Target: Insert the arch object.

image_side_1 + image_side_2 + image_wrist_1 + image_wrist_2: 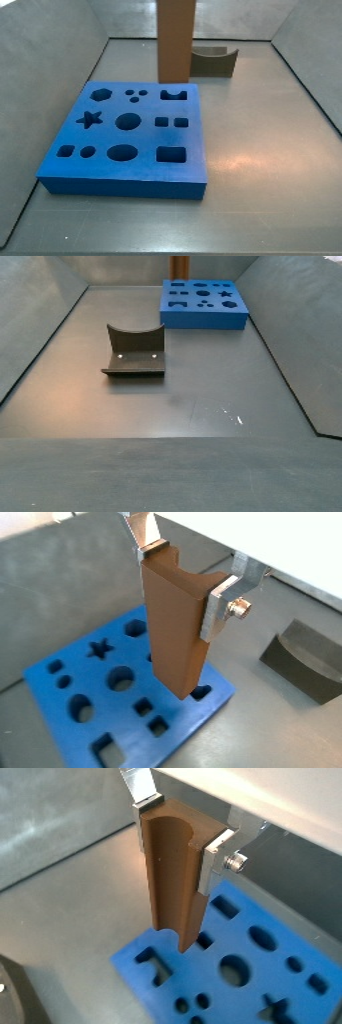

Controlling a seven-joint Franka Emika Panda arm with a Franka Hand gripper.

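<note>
The arch object point(174, 632) is a tall brown prism with a curved scoop in its top end. It hangs upright in my gripper point(186, 580), whose silver fingers are shut on its upper sides; both wrist views show this point(179, 833). Its lower end is in the air above the blue board point(201, 717), near an arch-shaped hole point(201, 694). It does not touch the board. A side view shows the prism point(175, 40) hanging in the air above the board, with the gripper above the frame.
A squat dark grey block point(214, 62) with a curved scoop stands on the floor beyond the board, and shows in both side views point(134, 351). The board point(203, 318) has several shaped holes. Grey walls enclose the floor.
</note>
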